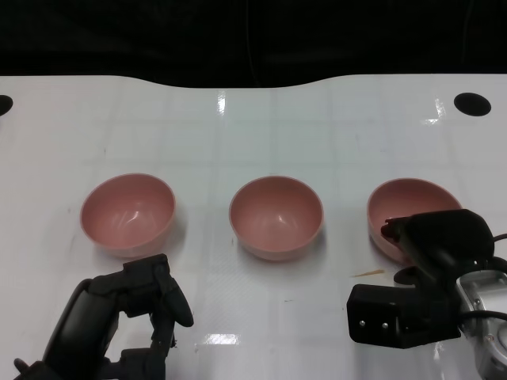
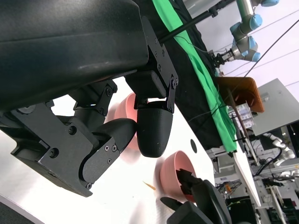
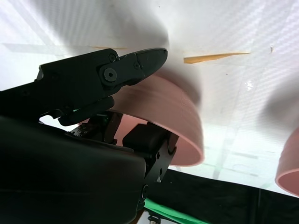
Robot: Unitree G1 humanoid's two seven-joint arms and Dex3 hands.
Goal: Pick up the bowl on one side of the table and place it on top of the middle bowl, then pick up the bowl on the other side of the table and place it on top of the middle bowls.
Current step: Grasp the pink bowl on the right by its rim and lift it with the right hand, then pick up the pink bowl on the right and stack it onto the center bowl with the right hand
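Three pink bowls stand in a row on the white table (image 1: 261,134): the left bowl (image 1: 127,212), the middle bowl (image 1: 276,215) and the right bowl (image 1: 408,207). My right hand (image 1: 432,237) is at the right bowl's near rim. In the right wrist view one finger (image 3: 140,60) lies on the outside of the right bowl (image 3: 182,116) and another sits inside, closing on the wall. The bowl still rests on the table. My left hand (image 1: 139,305) hovers in front of the left bowl, fingers loosely bent and holding nothing. The middle bowl (image 3: 289,163) shows at the right wrist view's edge.
A thin orange sliver (image 1: 368,273) lies on the table just in front of the right bowl. Black round holes (image 1: 473,103) sit near the table's far corners. A dark drop lies beyond the far edge. A green cloth (image 2: 201,70) and other robot arms show past the table.
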